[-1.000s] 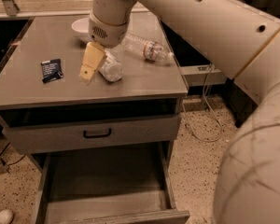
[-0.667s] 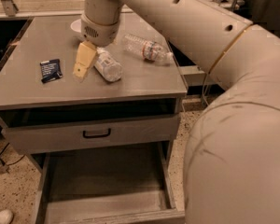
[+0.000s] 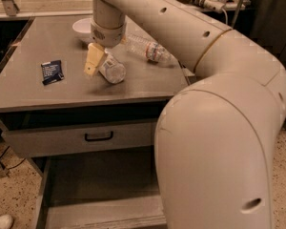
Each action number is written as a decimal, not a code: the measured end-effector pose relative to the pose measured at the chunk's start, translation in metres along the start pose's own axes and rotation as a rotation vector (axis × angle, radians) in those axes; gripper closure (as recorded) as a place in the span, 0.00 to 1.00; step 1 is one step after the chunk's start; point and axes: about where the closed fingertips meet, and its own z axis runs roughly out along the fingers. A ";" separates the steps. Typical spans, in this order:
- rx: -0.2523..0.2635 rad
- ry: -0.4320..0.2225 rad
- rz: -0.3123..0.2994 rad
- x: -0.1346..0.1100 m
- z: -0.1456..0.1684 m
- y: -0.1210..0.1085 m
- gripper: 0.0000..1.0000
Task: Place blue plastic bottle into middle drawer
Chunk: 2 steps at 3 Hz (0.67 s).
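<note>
The blue plastic bottle lies on its side on the grey cabinet top, its pale label facing me. My gripper comes down from above towards the bottle's left side, its cream-coloured end close to the bottle. The bottle rests on the cabinet top. The middle drawer is pulled out wide below, with a bare grey floor. My arm's big cream shell hides the drawer's right part.
A clear crinkled bottle with a red-blue label lies behind and to the right of the gripper. A white bowl stands at the back. A dark blue packet lies to the left. A shut drawer front with a black handle sits above the open drawer.
The gripper stays at the blue plastic bottle, which lies in about the same spot. The arm's shell now fills more of the right side of the view.
</note>
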 end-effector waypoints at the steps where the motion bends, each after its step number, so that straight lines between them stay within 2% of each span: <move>1: 0.005 0.026 0.043 0.009 0.018 -0.020 0.00; 2: 0.005 0.026 0.043 0.009 0.020 -0.021 0.19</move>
